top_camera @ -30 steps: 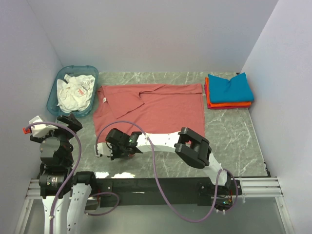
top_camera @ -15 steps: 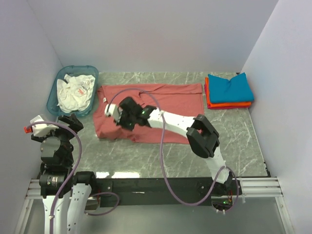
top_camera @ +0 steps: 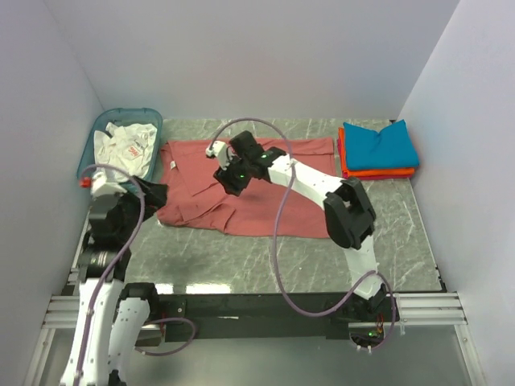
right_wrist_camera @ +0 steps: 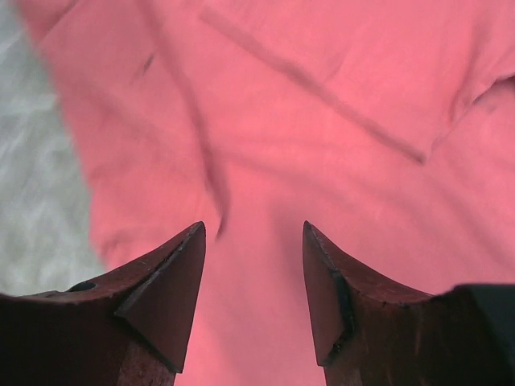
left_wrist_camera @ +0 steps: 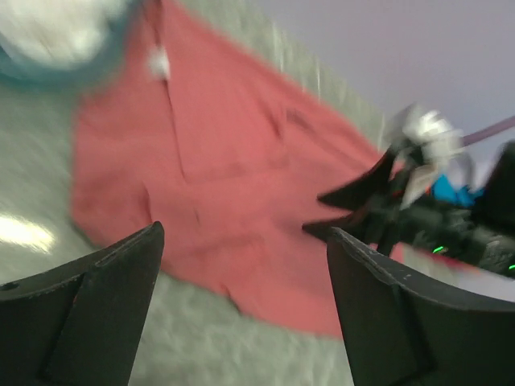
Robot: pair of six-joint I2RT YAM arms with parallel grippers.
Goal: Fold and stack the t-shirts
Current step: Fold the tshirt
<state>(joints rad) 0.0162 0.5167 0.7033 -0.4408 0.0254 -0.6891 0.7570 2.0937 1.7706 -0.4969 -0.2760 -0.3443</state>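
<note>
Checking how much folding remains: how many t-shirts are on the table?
3. A dusty-red shirt lies mid-table; a folded teal shirt sits on a folded orange shirt at the far right. The basket holds white cloth that may hide more.

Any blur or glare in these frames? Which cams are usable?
Left wrist: heavy motion blur, with the dusty-red shirt and the basket smeared. Right wrist: mild blur, the shirt fills the frame and the fingers take a red cast. Top external: sharp except for the motion-blurred left arm, with one glare patch on the table near the arm bases.
</note>
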